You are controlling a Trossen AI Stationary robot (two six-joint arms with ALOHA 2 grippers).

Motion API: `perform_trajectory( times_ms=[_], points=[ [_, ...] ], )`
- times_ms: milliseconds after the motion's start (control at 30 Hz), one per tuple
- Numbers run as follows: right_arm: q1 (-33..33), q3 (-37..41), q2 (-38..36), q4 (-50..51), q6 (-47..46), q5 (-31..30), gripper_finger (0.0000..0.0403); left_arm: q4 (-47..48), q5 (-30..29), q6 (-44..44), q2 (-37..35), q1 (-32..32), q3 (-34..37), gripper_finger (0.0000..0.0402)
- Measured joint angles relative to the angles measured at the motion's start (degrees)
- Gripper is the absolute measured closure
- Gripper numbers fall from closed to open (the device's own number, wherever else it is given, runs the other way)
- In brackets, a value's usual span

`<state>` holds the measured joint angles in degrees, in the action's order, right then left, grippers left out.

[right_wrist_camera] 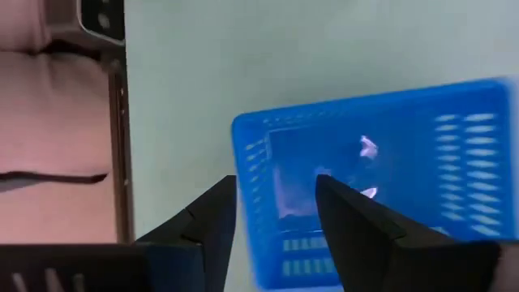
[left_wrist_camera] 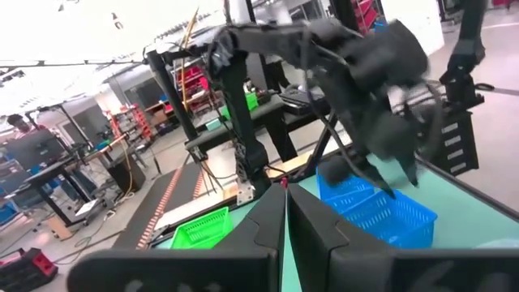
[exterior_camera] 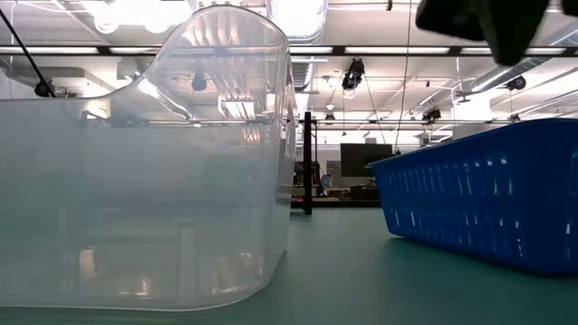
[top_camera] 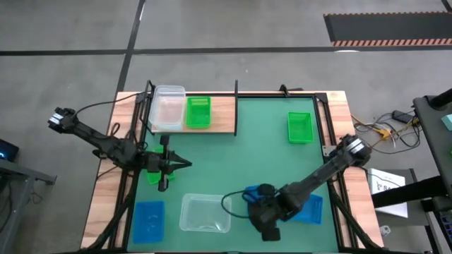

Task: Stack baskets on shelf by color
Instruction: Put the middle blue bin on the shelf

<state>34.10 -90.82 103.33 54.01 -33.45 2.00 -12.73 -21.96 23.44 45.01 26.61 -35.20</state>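
Observation:
On the light-wood shelf at the far left stand a clear basket and a green basket. Another green basket lies on the mat at the far right. A third green basket shows under my left arm. A blue basket and a clear basket lie near the front. My right gripper hangs open, tilted down, over the end of another blue basket, clear of it. My left gripper is shut on nothing and points level across the table.
Black rails and wood strips run along the table's left and right edges. The clear basket and the blue basket stand close side by side at the front, with a strip of green mat between them.

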Motion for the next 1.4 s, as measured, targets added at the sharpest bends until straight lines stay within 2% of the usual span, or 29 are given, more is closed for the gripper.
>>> perform_trajectory(
  times_ms=[167, 300, 500, 633, 800, 867, 1133, 1400],
  points=[
    [1.4, -2.6, 5.4, 0.7, -0.2, 5.2, 0.0213, 0.1, 0.0, 0.0, -1.0, 0.0, 0.0, 0.0401],
    [1.3, -4.3, 8.4, 3.5, -1.6, 4.6, 0.0210, 0.0, 0.0, 0.0, -1.8, 0.0, 0.0, 0.0401],
    [1.3, -4.5, 11.6, 3.8, -1.6, 3.6, 0.0227, -0.1, 0.0, 1.4, -2.5, 0.0, 0.0, 0.0401],
    [1.3, -4.4, 12.1, 3.4, -1.5, 3.5, 0.0271, -0.2, 0.0, 1.6, -2.9, 0.0, 0.1, 0.0401],
    [1.3, -4.7, 10.8, 2.7, -1.6, 3.3, 0.0371, -0.9, 0.0, 3.5, -4.0, 0.0, 1.1, 0.0401],
    [1.3, -5.9, 10.2, 2.9, -1.7, 2.7, 0.0385, -3.4, 0.0, 3.4, -5.0, 0.0, 2.2, 0.0401],
    [-0.2, -16.8, 8.9, 8.3, 0.3, -5.8, 0.0393, -6.6, 0.1, 4.0, -10.5, 0.0, 6.3, 0.0401],
    [-4.4, -31.2, 8.8, 10.1, 17.8, -18.0, 0.0394, -6.8, 0.5, 3.8, -14.2, 0.0, 7.6, 0.0401]
  ],
)
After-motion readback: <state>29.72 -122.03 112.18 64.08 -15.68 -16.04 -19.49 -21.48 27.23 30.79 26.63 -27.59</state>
